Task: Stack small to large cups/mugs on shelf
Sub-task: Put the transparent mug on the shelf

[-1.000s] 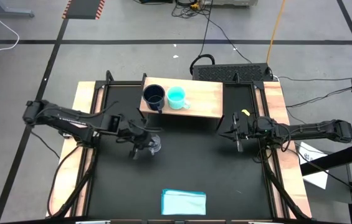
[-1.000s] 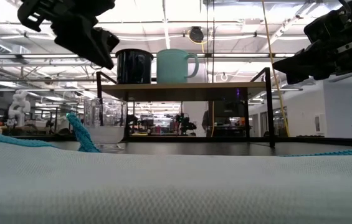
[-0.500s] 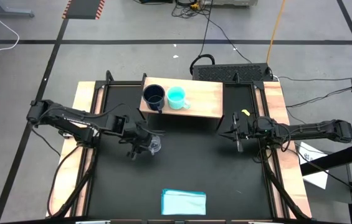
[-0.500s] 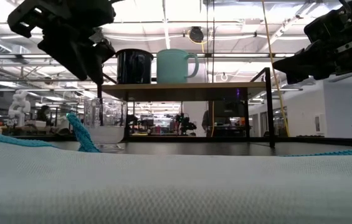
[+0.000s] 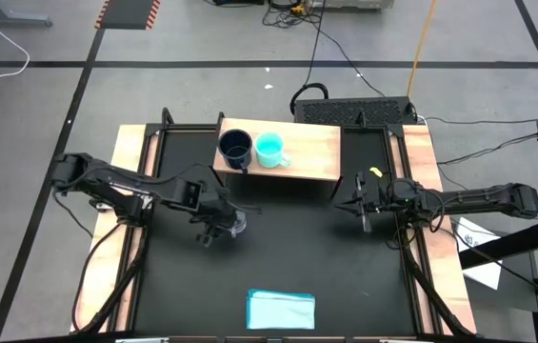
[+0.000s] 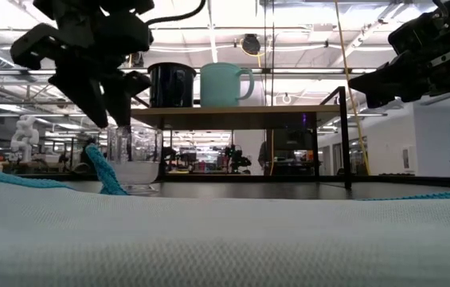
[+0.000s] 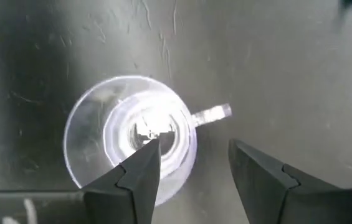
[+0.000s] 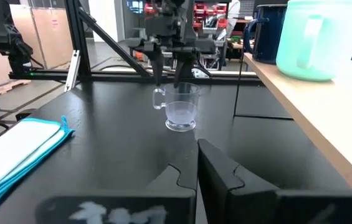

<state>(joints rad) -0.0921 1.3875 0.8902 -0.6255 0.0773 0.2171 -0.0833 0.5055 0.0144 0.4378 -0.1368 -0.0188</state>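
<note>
Left gripper [image 7: 191,165]: lowered since 1 s ago, fingers spread, straddling handle-side rim of clear glass cup [image 7: 129,140]; grasp imminent. Right gripper [image 5: 362,205]: idle, fingers together.

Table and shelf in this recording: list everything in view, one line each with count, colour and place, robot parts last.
Large mug: one, dark navy, on the shelf, left of the turquoise mug.
Medium mug: one, turquoise, on the shelf.
Small glass cup: one, clear, on the black table in front of the shelf.
Raised shelf: one, light wood top with dark sides, at the table's far edge.
Folded cloth: one, light blue, at the table's near edge.
Table: one, black, edged with wooden strips.
Left gripper: open, above the glass cup.
Right gripper: waiting at the table's right side.
</note>
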